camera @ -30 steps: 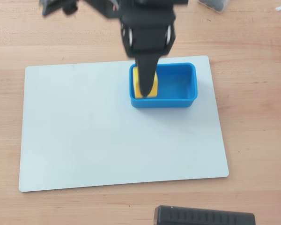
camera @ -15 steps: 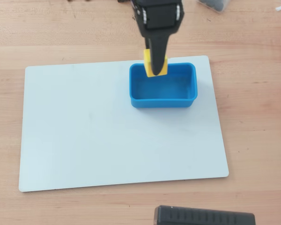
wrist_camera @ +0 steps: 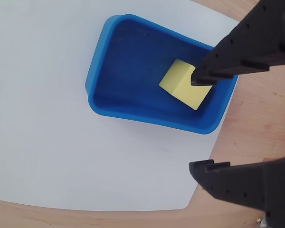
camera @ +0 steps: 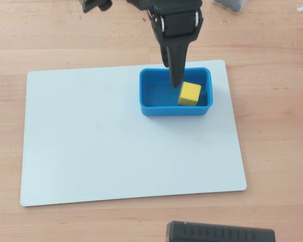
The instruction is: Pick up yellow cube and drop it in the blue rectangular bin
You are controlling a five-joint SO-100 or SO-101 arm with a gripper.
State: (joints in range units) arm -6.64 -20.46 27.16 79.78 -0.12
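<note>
The yellow cube (camera: pixel 190 94) lies inside the blue rectangular bin (camera: pixel 150 92), toward its right end in the overhead view. The wrist view shows the same cube (wrist_camera: pixel 183 84) resting on the floor of the bin (wrist_camera: pixel 118 71), free of both fingers. My black gripper (camera: pixel 175 80) hangs above the bin's middle, just left of the cube. In the wrist view the gripper (wrist_camera: pixel 194 123) is open, its two fingers spread wide with nothing between them; the upper fingertip overlaps the cube's edge in the picture.
The bin sits on a white board (camera: pixel 91 136) laid on a wooden table (camera: pixel 278 126). A black box (camera: pixel 219 233) lies at the near edge. A dark object (camera: pixel 232 4) sits at the far right corner.
The cube was held over the bin's far rim half a second ago; now it has dropped into the bin's right part and the gripper has opened.
</note>
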